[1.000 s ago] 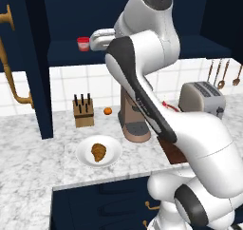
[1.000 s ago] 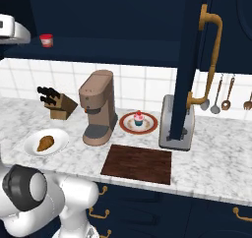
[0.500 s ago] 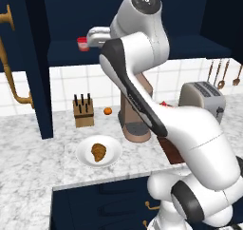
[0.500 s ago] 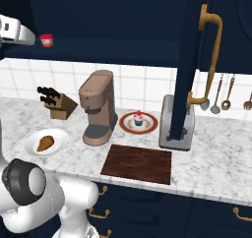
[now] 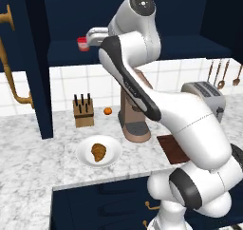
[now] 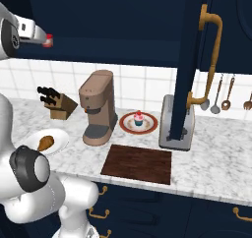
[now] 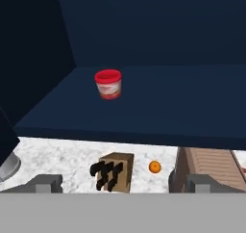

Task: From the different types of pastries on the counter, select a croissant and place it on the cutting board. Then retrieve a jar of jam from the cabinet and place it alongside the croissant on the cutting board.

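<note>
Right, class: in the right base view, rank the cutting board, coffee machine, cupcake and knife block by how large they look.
1. cutting board and coffee machine: too alike to rank; the board lies nearer the camera.
2. knife block
3. cupcake

End effector [image 5: 85, 38] moved closer to jam jar [image 5: 83, 44] in cabinet [image 7: 158, 102].

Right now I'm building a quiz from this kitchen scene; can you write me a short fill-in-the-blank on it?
1. The jar of jam stands inside the ____.
2. The croissant lies on a round white ____.
3. On the cutting board there is ____.
4. The small orange fruit sits between the coffee machine and the ____ block.

Missing: cabinet; plate; nothing; knife
</note>
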Robot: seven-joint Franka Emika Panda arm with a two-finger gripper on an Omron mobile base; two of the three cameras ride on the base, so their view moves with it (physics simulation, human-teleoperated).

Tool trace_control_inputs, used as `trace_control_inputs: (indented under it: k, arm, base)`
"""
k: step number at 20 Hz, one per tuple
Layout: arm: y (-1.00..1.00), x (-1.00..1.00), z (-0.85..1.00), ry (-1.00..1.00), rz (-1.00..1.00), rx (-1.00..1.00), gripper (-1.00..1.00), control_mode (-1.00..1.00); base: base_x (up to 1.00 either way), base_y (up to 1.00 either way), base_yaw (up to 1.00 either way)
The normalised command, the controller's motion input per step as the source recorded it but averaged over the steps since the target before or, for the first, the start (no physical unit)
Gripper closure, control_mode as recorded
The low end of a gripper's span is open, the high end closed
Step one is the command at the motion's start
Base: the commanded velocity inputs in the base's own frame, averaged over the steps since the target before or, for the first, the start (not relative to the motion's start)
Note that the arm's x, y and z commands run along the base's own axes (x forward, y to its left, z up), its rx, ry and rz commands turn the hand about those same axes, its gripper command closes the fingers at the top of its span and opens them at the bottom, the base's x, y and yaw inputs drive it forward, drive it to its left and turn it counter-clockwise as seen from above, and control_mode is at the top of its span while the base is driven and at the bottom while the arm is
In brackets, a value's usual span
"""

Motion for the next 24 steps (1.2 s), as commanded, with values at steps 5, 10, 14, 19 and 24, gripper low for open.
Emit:
trace_control_inputs:
  k: [5, 10, 14, 19, 24]
  arm:
    - [0.05, 0.4, 0.0, 0.0, 0.06, 0.0, -1.0, -1.0]
    - [0.3, 0.12, 0.0, 0.0, 0.01, 0.0, -1.0, -1.0]
    - [0.12, 0.18, -0.09, 0.0, 0.0, 0.0, -1.0, -1.0]
    - [-0.01, 0.18, -0.11, 0.03, 0.0, 0.0, -1.0, -1.0]
    - [0.0, 0.2, -0.01, 0.0, 0.0, 0.0, -1.0, -1.0]
  base:
    - [0.0, 0.0, 0.0]
    - [0.0, 0.0, 0.0]
    - [0.0, 0.0, 0.0]
    - [0.0, 0.0, 0.0]
    - [0.0, 0.0, 0.0]
